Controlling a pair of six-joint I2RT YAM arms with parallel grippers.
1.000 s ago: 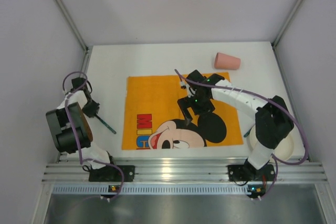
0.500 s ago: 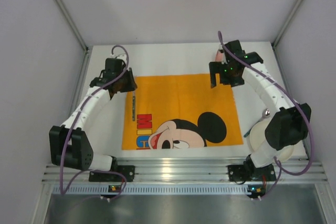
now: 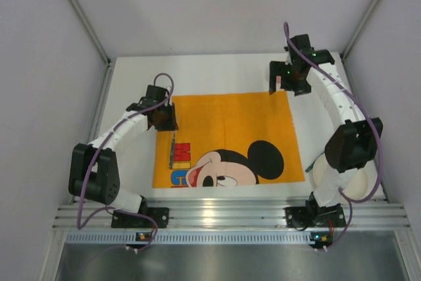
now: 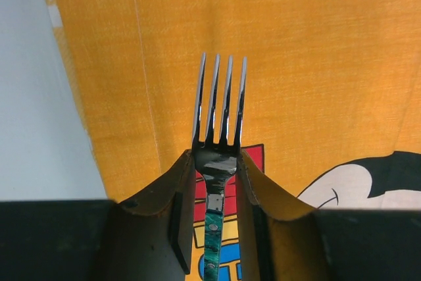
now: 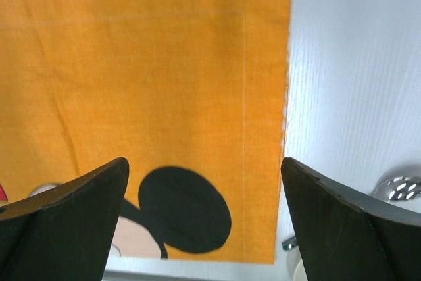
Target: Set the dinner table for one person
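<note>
Fork (image 4: 215, 162) clamped at its neck in the left end effector (image 4: 214, 153), fingers narrow on both sides, tines sticking out past the tips. We see it over the orange Mickey cloth (image 3: 223, 120), along the cloth's 9 o'clock edge; we can't tell if the fork touches the fabric. We log the right end effector (image 5: 204, 160) as spread wide, nothing between the fingers, hanging over the cloth's 1 o'clock corner. We mark the table (image 3: 131, 80) as the white surface under everything, with a ridged rail (image 3: 230, 215) along its 6 o'clock edge. The cloth lies flat in the middle of it. A white plate (image 3: 363, 189) sits at the table's 4 o'clock corner, partly hidden by the right arm. The spoon (image 5: 398, 189) lies on bare table off the cloth's 3 o'clock edge; only its shiny bowl shows clearly.
</note>
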